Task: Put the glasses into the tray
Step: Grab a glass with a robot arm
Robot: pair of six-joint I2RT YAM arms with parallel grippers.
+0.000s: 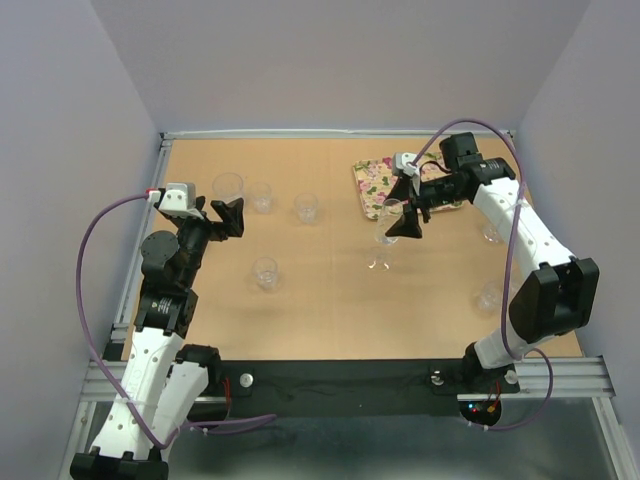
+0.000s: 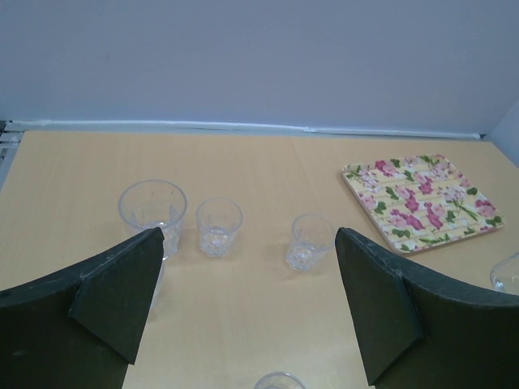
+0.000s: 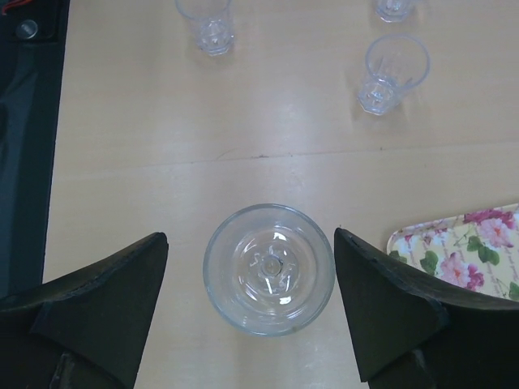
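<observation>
The flowered tray (image 1: 378,185) lies at the back right, with no glass on its visible part; it also shows in the left wrist view (image 2: 418,201) and the right wrist view (image 3: 462,247). A stemmed glass (image 1: 387,222) stands upright just in front of it. My right gripper (image 1: 404,207) is open above it. Seen from above, the stemmed glass (image 3: 268,268) sits between the spread fingers, touching neither. My left gripper (image 1: 225,212) is open and empty near a large tumbler (image 2: 152,212), with small tumblers (image 2: 219,226) (image 2: 309,241) beyond.
Another tumbler (image 1: 266,272) stands mid-left on the table. Two more glasses (image 1: 490,232) (image 1: 490,295) stand near the right edge beside the right arm. The walls enclose the table at the back and both sides.
</observation>
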